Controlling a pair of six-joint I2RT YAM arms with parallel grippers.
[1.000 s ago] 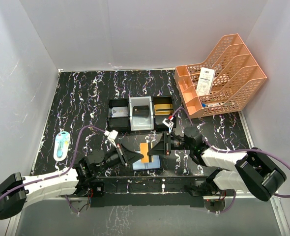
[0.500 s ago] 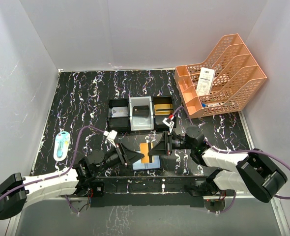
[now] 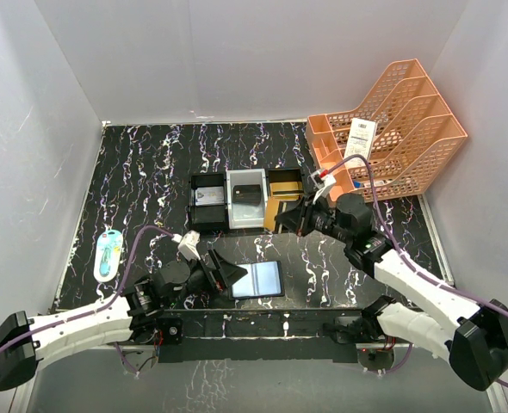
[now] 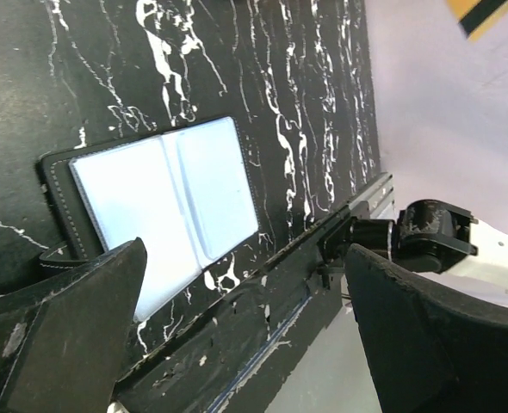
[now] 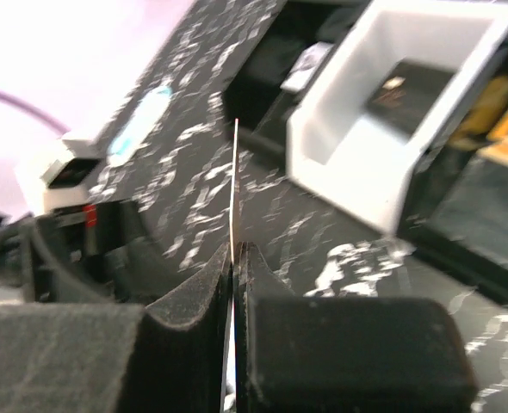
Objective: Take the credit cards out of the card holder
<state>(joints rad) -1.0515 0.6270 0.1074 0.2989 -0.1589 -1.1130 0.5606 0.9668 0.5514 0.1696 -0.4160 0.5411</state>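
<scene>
Right wrist: right tool (image 5: 235,249) pinches gold-orange credit card (image 3: 272,211) edge-on; thin slick plastic, I worry it pivots or slips. Left tool (image 4: 245,258) wide over card holder (image 4: 164,198).

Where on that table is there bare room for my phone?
Bare black marbled tabletop lies between the back wall and the row of three small bins, and left of them toward the blue-white packet. Crowded: near the open blue-grey card holder, left gripper; by the bins, right gripper.

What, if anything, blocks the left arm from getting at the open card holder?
Probably nothing, so likely yes: the left fingers stand open right beside the card holder, which lies flat, uncovered; the right arm is away by the bins.
</scene>
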